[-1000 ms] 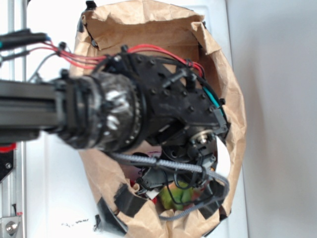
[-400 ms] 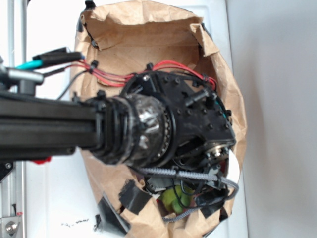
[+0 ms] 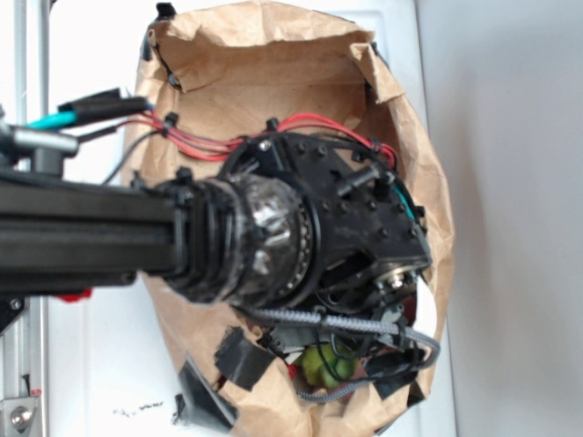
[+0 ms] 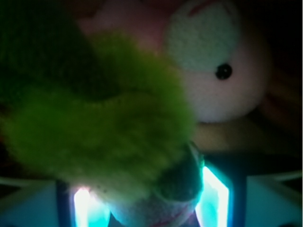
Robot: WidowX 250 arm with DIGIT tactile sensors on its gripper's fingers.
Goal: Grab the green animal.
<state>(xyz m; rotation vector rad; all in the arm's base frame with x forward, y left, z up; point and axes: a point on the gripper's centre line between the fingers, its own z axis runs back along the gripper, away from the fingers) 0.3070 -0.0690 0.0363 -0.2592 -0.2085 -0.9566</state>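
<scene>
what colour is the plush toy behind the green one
Pink, with a cream patch around its black eye: the plush bunny, clearest in the wrist view.

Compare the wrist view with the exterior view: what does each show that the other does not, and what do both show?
Only the wrist view shows the pink bunny just behind the green animal. Only the exterior view shows the brown paper bag, the robot arm reaching into it, and the red wires. Both show the green animal, though the arm mostly hides it in the exterior view.

Lime-green frog (image 4: 109,137), pink bunny (image 4: 222,71)
</scene>
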